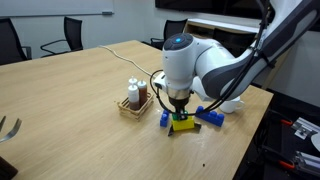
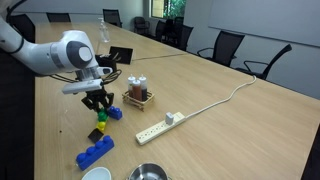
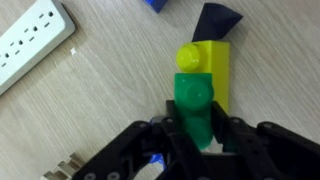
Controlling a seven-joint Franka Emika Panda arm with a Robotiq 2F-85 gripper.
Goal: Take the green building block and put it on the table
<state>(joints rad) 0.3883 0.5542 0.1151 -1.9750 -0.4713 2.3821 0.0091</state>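
The green building block (image 3: 193, 105) sits between my gripper's (image 3: 195, 135) two black fingers, which press on both of its sides. It is right over the yellow brick (image 3: 212, 62) on the table (image 3: 90, 100). I cannot tell whether the two bricks still touch. In both exterior views my gripper (image 1: 178, 105) (image 2: 98, 103) points straight down, with the green block (image 1: 179, 116) (image 2: 101, 117) at its tips and the yellow brick (image 1: 184, 126) (image 2: 96, 134) just below. Blue bricks (image 1: 209, 116) (image 2: 95, 152) lie close by.
A white power strip (image 2: 160, 127) (image 3: 30, 40) lies near the bricks. A small basket with shakers (image 1: 135, 100) (image 2: 137, 96) stands beside my gripper. A white mug (image 2: 95, 174) and a metal bowl (image 2: 148, 172) are at the table edge. Chairs ring the table.
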